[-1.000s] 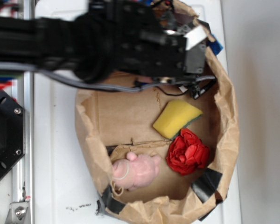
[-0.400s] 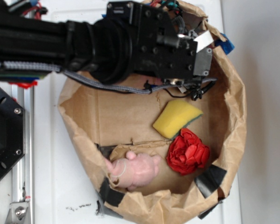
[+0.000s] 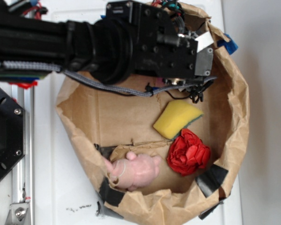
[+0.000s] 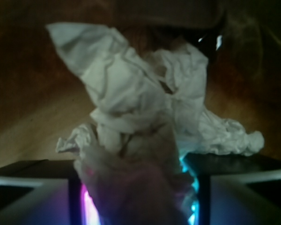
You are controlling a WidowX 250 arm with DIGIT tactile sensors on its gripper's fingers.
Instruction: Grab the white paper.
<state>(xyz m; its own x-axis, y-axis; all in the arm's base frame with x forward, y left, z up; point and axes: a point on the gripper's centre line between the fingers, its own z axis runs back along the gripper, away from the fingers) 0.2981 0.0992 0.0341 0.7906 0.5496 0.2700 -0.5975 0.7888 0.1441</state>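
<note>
Paper: white, crumpled, irregular; in your wrist view it fills the middle of the frame and runs down into the gap between the two dark finger blocks at the bottom edge, so it lies straight ahead of the claw and partly inside it, not off to either side; its longest line runs from a pointed flap at upper left to a loose tail at lower right, slantwise to the fingers; whether the fingers press the wad or only flank it, you cannot tell, since their tips are blurred and lit by a coloured glow; judge the grasp as under way but unproven.
Location: inside the brown paper bag, at its upper end, hidden beneath the black arm in the outside view.
Other contents: yellow sponge just below the arm; red cloth flower touching the sponge's lower corner; pink stuffed toy to the flower's left; all well apart from the paper.
Support: white worktop under the bag.
</note>
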